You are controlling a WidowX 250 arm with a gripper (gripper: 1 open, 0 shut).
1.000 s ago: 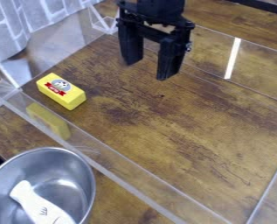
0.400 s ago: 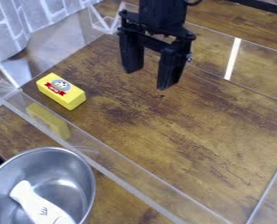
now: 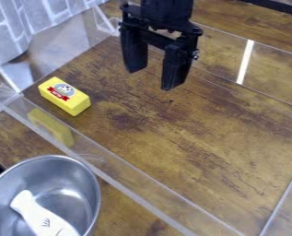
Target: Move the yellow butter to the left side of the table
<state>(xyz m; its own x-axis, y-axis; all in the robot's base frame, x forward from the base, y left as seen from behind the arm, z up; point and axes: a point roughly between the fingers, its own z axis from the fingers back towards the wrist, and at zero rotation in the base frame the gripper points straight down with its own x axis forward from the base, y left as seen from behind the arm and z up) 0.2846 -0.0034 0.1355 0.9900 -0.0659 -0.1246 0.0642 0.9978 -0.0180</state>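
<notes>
The yellow butter (image 3: pixel 64 96) is a small bright yellow block with a red-and-white round label on top, lying on the dark wood-grain table (image 3: pixel 197 138) near its left clear panel. My gripper (image 3: pixel 153 77) hangs over the table's upper middle, up and to the right of the butter and well apart from it. Its two black fingers (image 3: pixel 134 53) point down, open, with nothing between them.
A round steel bowl (image 3: pixel 38 198) holding a white object sits outside the clear acrylic panel (image 3: pixel 99 157) at the lower left. The butter's pale yellow reflection (image 3: pixel 50 124) shows in that panel. A tiled wall and fabric are at the upper left.
The gripper has shifted slightly to the left and back a little, still open. The butter has not moved.
</notes>
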